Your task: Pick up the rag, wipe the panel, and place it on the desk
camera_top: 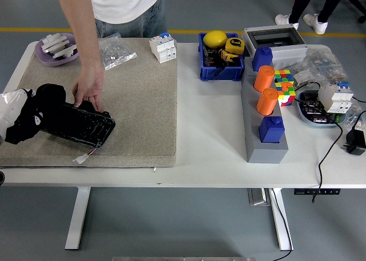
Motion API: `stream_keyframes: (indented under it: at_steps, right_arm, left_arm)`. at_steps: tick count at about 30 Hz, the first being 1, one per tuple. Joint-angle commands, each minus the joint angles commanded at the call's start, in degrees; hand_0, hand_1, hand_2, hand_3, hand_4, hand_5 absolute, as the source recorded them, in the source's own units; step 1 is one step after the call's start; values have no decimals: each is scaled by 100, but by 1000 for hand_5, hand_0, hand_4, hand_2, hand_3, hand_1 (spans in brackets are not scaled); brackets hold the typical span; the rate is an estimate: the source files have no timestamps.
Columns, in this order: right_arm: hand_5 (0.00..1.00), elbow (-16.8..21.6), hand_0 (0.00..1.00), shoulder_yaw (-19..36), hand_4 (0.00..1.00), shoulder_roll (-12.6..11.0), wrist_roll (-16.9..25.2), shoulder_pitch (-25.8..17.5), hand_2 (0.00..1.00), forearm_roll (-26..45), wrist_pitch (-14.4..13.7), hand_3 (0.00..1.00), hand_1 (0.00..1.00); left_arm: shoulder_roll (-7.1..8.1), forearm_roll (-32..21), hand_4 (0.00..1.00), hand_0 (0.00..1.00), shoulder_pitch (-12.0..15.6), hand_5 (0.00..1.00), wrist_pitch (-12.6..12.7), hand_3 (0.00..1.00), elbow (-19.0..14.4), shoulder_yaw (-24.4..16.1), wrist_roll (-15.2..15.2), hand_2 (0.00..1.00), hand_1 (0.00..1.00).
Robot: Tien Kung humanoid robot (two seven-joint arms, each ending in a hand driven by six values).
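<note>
Head view: left hand (26, 119) touches panel (77, 125).

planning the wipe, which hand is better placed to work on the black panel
Left, probably. The left hand is already at the black panel's left end on the mat, while the right arm is out of view. A person's hand touches the panel's far edge.

Lab/workshop: parts bin (220, 71), circuit breakers (162, 47), taped floor.

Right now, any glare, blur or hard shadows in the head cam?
Head view: even, soft light with no hard shadows; faint sheen on the black panel; the left hand reads as a dark, slightly smeared mass, so its fingers are hard to separate; the person's hand and the table look sharp.
</note>
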Motion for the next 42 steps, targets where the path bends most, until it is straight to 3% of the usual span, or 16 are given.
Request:
stream_keyframes:
  at_steps: [6, 17, 25, 29, 42]
  right_arm:
    - [768, 2, 826, 9, 948, -19, 2, -5, 688, -2, 9, 639, 675]
    - [768, 18, 827, -19, 948, -85, 3, -22, 688, -1, 19, 638, 675]
    - [767, 18, 826, -46, 948, -105, 0, -29, 688, 21, 31, 638, 674]
    - [767, 23, 826, -49, 948, -110, 0, -32, 688, 24, 33, 638, 674]
    - [768, 42, 824, -47, 948, -107, -2, -32, 688, 26, 37, 637, 674]
  left_arm:
    - [63, 45, 104, 236, 173, 2, -188, 494, -507, 173, 113, 529, 157]
    - [155, 333, 109, 237, 430, 2, -359, 497, -1934, 857, 615, 531, 154]
    - [91, 350, 137, 238, 454, 2, -440, 504, -2488, 1153, 746, 534, 153]
    - [86, 334, 137, 238, 430, 2, -413, 504, -2524, 1151, 764, 534, 153]
    - [138, 267, 144, 238, 364, 2, -306, 507, -2090, 1041, 636, 534, 151]
